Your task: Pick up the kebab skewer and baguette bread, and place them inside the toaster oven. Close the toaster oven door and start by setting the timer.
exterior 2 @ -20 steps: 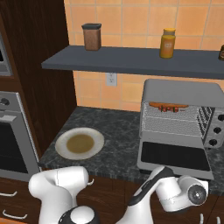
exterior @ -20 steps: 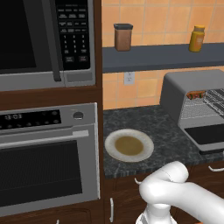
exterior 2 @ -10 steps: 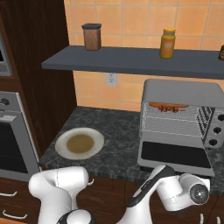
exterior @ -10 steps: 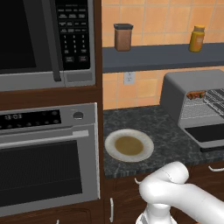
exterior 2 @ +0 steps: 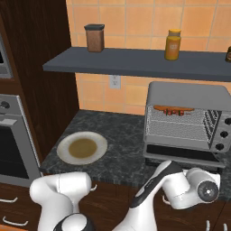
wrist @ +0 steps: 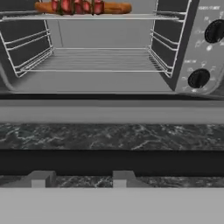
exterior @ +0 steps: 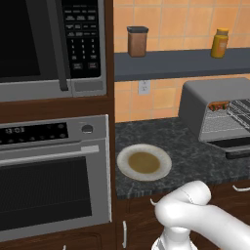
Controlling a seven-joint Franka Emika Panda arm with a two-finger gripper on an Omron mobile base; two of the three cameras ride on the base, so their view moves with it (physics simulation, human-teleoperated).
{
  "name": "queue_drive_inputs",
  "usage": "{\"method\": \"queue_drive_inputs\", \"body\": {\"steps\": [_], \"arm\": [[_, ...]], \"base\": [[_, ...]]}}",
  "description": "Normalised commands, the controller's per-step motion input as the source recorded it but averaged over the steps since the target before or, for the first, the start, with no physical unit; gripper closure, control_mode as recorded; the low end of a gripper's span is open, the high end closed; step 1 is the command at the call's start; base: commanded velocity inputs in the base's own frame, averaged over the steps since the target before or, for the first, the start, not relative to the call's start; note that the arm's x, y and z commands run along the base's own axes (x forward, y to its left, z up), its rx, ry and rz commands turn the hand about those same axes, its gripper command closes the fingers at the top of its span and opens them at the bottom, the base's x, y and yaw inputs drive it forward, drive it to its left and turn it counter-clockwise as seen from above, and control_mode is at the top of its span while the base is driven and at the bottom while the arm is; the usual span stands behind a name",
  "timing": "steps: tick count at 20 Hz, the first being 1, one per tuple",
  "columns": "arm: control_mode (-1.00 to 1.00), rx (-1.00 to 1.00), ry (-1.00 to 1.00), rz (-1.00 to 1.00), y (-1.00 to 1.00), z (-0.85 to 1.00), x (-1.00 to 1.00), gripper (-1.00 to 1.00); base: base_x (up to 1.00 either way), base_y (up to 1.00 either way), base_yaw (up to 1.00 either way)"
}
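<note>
food loaded, door rising: the robot is swinging the toaster oven door up to close it.

the kebab skewer and the baguette bread are lying together on the top wire rack inside the toaster oven, and the toaster oven door is hanging partly open toward the camera, its black bar handle nearest the hand. the end effector is hovering low just in front of that handle, its tips apart and holding nothing. against the pictures from a second ago the door has started to swing up while the white arm has shifted slightly. loading looks done; closing the door fully and turning the timer knob are still ahead. the plate is sitting on the tabletop.
</note>
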Motion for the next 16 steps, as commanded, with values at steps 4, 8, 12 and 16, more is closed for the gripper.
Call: {"method": "queue_drive_inputs", "body": {"steps": [4, 8, 12, 16], "arm": [[-1.00, 0.00, -0.06, 0.00, 0.09, 0.74, 0.61, -1.00], [-1.00, 0.00, -0.06, 0.00, 0.17, 0.69, 0.61, -1.00], [-1.00, 0.00, -0.05, 0.00, 0.18, 0.65, 0.63, -1.00], [-1.00, 0.00, -0.01, 0.00, 0.21, 0.48, 0.68, -1.00]], "base": [[0.00, 0.00, 0.00], [0.00, 0.00, 0.00], [0.00, 0.00, 0.00], [0.00, 0.00, 0.00]]}}
